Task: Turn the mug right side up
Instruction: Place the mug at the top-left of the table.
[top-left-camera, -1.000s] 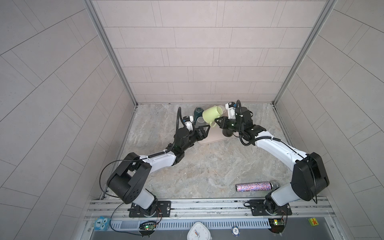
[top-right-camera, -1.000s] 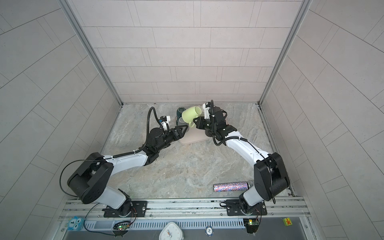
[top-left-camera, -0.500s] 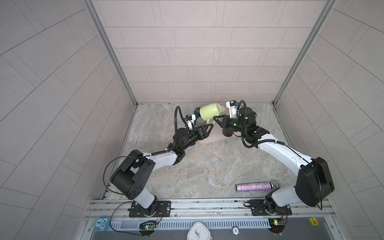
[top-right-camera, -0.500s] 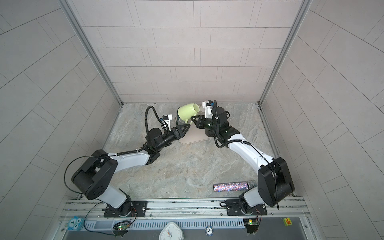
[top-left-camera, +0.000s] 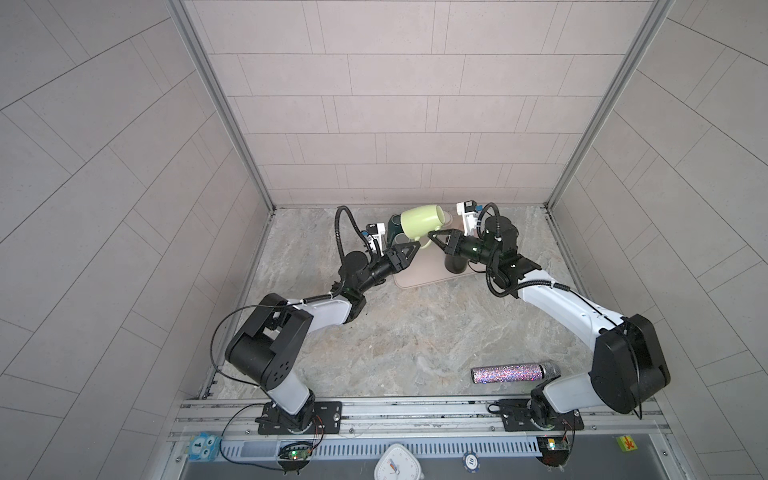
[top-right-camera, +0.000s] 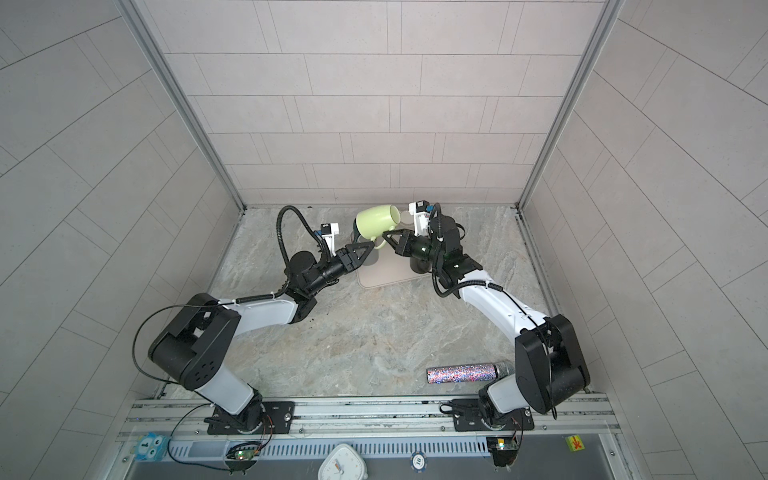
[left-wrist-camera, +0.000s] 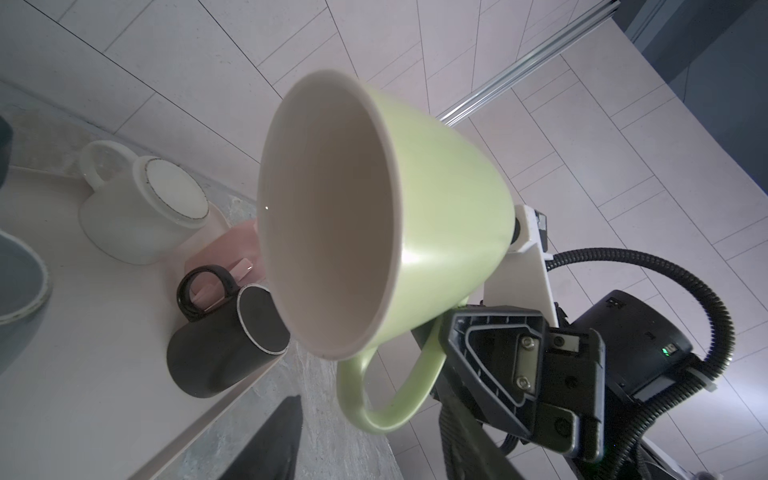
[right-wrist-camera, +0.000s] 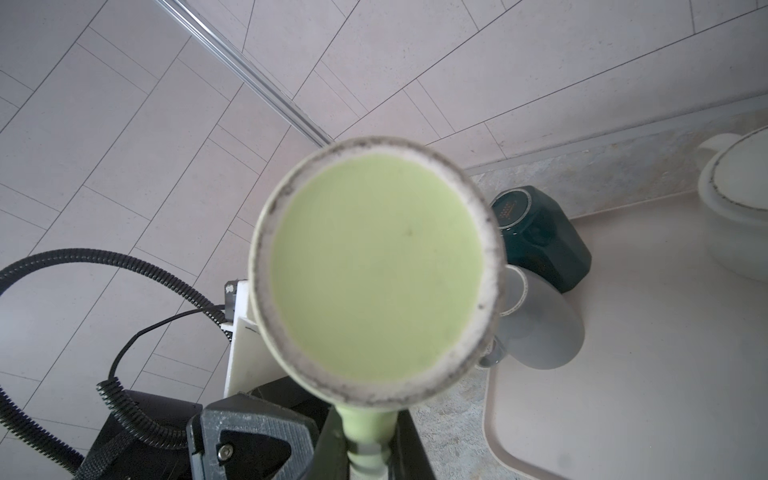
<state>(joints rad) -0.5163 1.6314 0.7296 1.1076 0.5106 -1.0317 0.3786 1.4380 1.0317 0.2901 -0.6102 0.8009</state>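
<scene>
**Mug (top-left-camera: 419, 222) sideways in the air**

I see it lifted above the tray (top-left-camera: 419, 279), handle down, mouth facing my left arm. Right gripper (top-left-camera: 434, 237) is clamped on the handle. Left gripper (top-left-camera: 409, 250) sits close to its mouth; its jaws are apart.

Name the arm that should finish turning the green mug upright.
Right. The right gripper is shut on the green mug at its handle, holding it on its side above the tray. The left gripper, beside it, grips nothing.
</scene>
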